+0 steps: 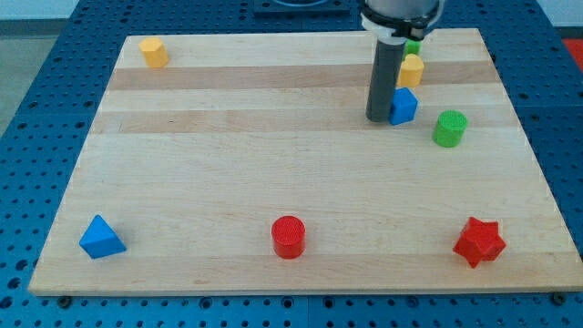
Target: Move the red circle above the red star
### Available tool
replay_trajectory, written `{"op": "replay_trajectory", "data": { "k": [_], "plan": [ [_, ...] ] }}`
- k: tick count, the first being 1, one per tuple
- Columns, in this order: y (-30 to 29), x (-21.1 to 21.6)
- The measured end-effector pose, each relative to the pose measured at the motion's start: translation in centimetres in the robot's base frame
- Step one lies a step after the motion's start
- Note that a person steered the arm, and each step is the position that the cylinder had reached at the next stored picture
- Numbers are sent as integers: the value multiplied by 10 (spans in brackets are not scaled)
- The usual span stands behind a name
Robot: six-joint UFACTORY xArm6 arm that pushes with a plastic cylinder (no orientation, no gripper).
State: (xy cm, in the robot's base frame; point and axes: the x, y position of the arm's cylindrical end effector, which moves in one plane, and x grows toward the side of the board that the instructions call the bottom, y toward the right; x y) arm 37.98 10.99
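The red circle [289, 237] stands near the bottom middle of the wooden board [228, 164]. The red star [479, 241] lies at the bottom right, level with the circle and far to its right. My tip [377, 117] is at the upper right of the board, touching or just left of a blue block [404, 106]. It is far above and to the right of the red circle, and well above the red star.
A yellow block [412, 70] and a partly hidden green block [414, 45] sit just above the blue block. A green cylinder [449, 128] stands to its right. A yellow block [154, 52] is at the top left, a blue triangle [100, 238] at the bottom left.
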Motion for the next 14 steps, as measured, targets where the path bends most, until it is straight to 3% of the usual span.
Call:
{"op": "replay_trajectory", "data": {
  "k": [1, 3, 4, 5, 7, 8, 10, 14],
  "plan": [
    [24, -8],
    [18, -15],
    [-45, -6],
    [-116, 50],
    [-168, 150],
    [-171, 154],
    [-190, 204],
    [-142, 206]
  ]
}}
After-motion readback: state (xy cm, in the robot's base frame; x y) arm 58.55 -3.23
